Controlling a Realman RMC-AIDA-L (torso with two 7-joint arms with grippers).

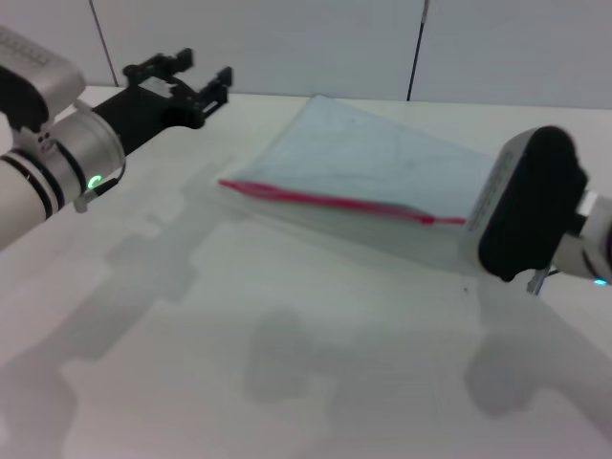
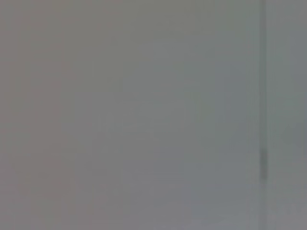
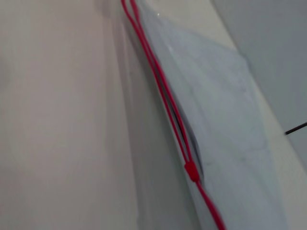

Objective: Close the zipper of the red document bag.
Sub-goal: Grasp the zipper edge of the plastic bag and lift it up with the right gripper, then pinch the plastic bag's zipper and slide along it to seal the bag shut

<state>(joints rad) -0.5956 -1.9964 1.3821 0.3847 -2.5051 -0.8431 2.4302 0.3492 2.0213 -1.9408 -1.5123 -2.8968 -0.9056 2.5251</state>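
Lying flat on the white tabletop [image 1: 287, 363], the red document bag [image 1: 382, 163] sits toward the far side of your head view, a pale blue-grey translucent pouch turned at an angle to the tabletop's edge. Its zipper [image 1: 335, 201] runs as a thin red strip along the long edge nearest you, from the bag's left corner toward the right arm. Note in your right wrist view that the strip splits into two red tracks with a dark gap between them on one side of the slider [image 3: 192, 171], and joins into a single red line on the other side; that stretch of the bag is thus open. The slider is a small red knob, seated partway along the length of zipper that this view shows.

Your left end effector [image 1: 201, 84] is raised off the tabletop at the far left, well apart from the bag, its black fingers [image 1: 218, 86] spread and released, gripping nothing. Your left wrist view shows only a plain grey wall with one vertical seam [image 2: 262, 120].

Your right arm [image 1: 526, 206] stands at the bag's right end, its black and white housing covering that end of the zipper. Whether the right end effector is released or clenched cannot be told, since it is hidden.
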